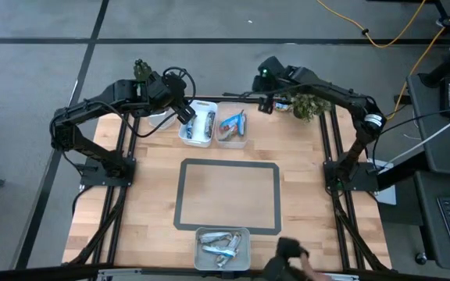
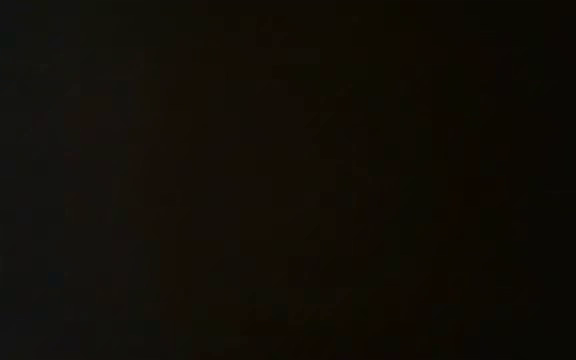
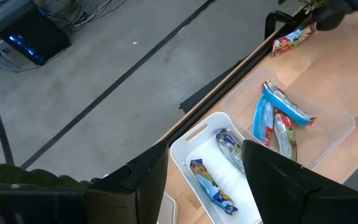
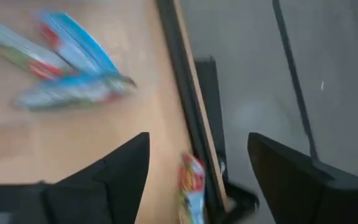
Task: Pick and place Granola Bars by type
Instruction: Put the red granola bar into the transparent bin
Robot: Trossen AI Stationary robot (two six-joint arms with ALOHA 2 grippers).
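Grey floor surrounds a wooden tabletop (image 1: 151,195) marked with a dark taped rectangle (image 1: 229,196). Both arms reach to the far edge. Four trays serve the sorting: a white tray (image 1: 198,127) and a clear tray (image 1: 233,129) side by side at the far edge, each apparently meant for one type, another pale tray left of the white one, and a fourth tray (image 1: 223,247) at the near edge that seems to be the supply, with several bars in it.

The left claw (image 3: 207,177) hovers over the white tray, fingers apart and empty; two blue bars (image 3: 219,171) lie below it. The clear tray holds blue-and-red bars (image 3: 279,118). The right claw (image 4: 197,171) hangs above the far edge beside the clear tray, fingers spread, with a loose bar (image 4: 191,186) on the wood just under it, outside any tray. It looks misplaced rather than sorted.

The low view is wholly black. The right wrist view is blurred, so the wrapper prints cannot be read. A dark shape at the near edge is cut off.
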